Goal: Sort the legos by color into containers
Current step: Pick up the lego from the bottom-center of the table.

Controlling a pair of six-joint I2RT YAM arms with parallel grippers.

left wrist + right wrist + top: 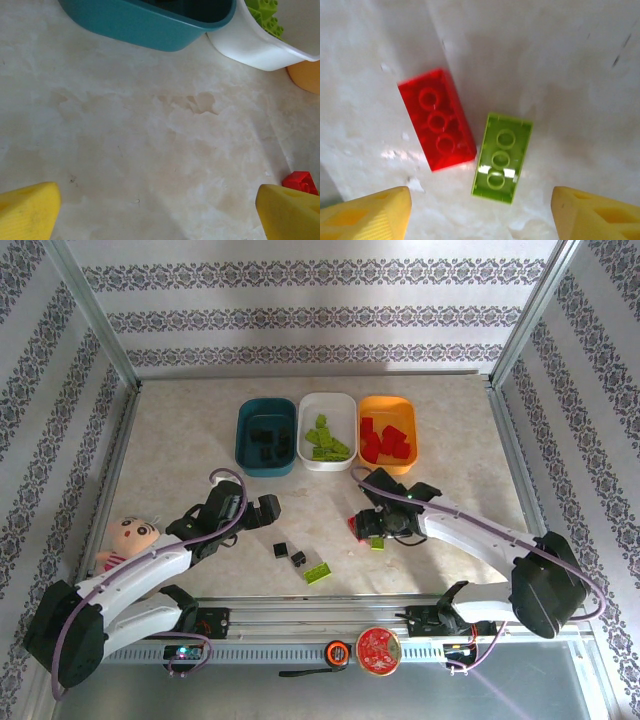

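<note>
Top view: the white tray (328, 430) holds lime legos (325, 440), teal tray (266, 435) left of it black, orange tray (387, 430) right of it red; the right end effector (366, 525) hangs low on its near side. Left wrist: left end effector (159, 207) spread wide over bare bench (150, 140) short of the white tray, seemingly waiting; right wrist: fingers (370, 215) spread, gripping nothing, red brick (436, 119) and lime brick (502, 156) side by side ahead, one to single out.

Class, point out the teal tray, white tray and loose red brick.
teal tray (265, 469): top view, near wall.
white tray (328, 465): top view, near wall.
loose red brick (437, 120): right wrist view, middle stud.
</note>
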